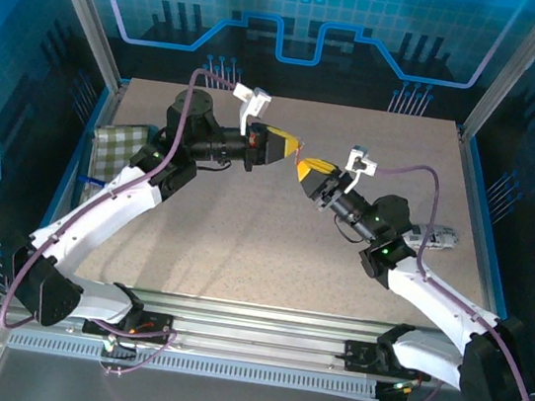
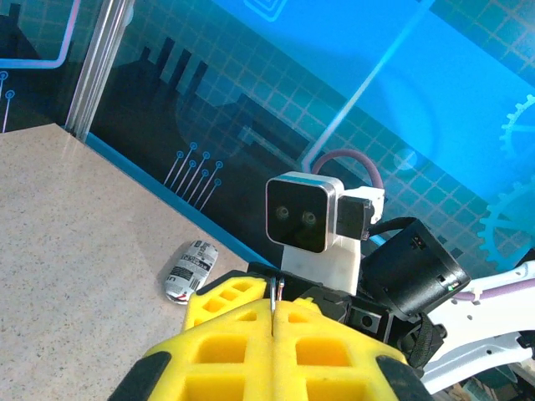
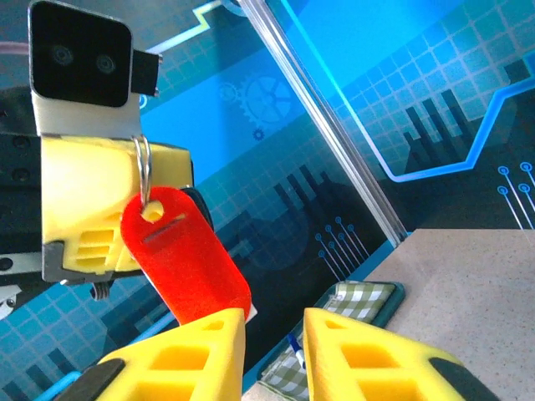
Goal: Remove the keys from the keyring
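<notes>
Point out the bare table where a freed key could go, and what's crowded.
Bare: the wide stretch of table from the near edge up to the left gripper and right gripper; also the far-right corner. Crowded: mid-table where the grippers meet at the keyring, the checked cloth on the left edge, the wrapped item on the right.

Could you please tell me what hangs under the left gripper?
A thin metal ring, pinched in the shut left gripper, carries a red tag dangling below. The tag's lower end is covered by the right gripper's finger, so whatever hangs behind it is hidden.
</notes>
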